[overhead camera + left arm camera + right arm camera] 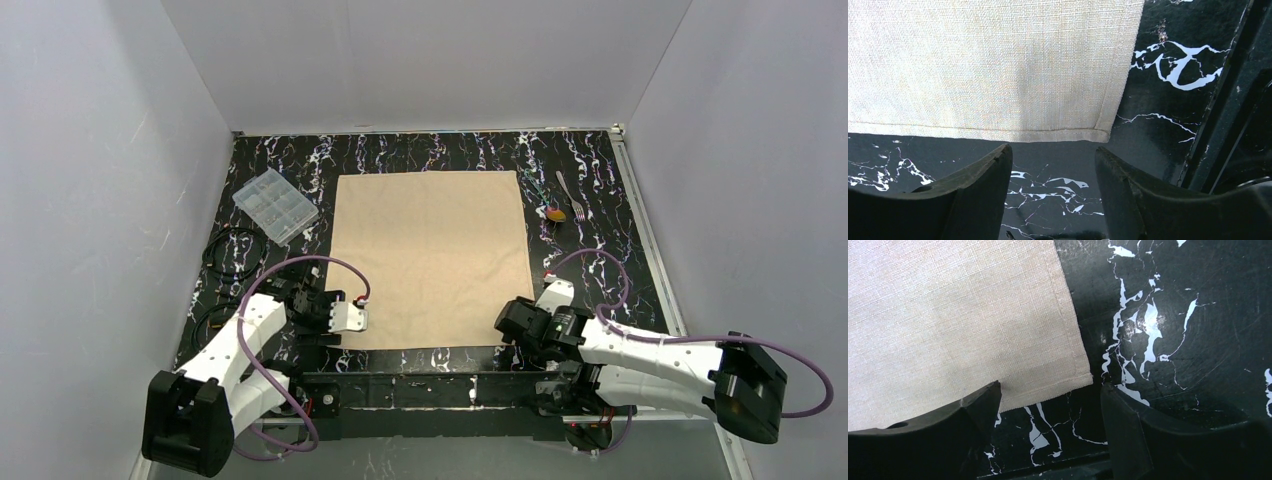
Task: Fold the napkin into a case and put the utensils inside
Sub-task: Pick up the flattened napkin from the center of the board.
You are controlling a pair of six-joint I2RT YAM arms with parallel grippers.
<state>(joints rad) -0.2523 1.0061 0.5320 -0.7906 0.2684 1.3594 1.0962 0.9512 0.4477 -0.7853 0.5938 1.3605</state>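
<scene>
We see the napkin (430, 255) flat on the bench (480, 150), near edge toward our bases. Left fingers (990, 172) wide, empty, near-left corner just ahead. Right fingers (980, 402) wide, straddling the near-right corner. Nothing gripped.

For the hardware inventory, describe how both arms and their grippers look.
The left arm and right arm have white shells with black joint housings, largest at the near ends. A purple cable loops along each. The left gripper and right gripper have matte black, wedge-shaped fingers. No markings are legible.
</scene>
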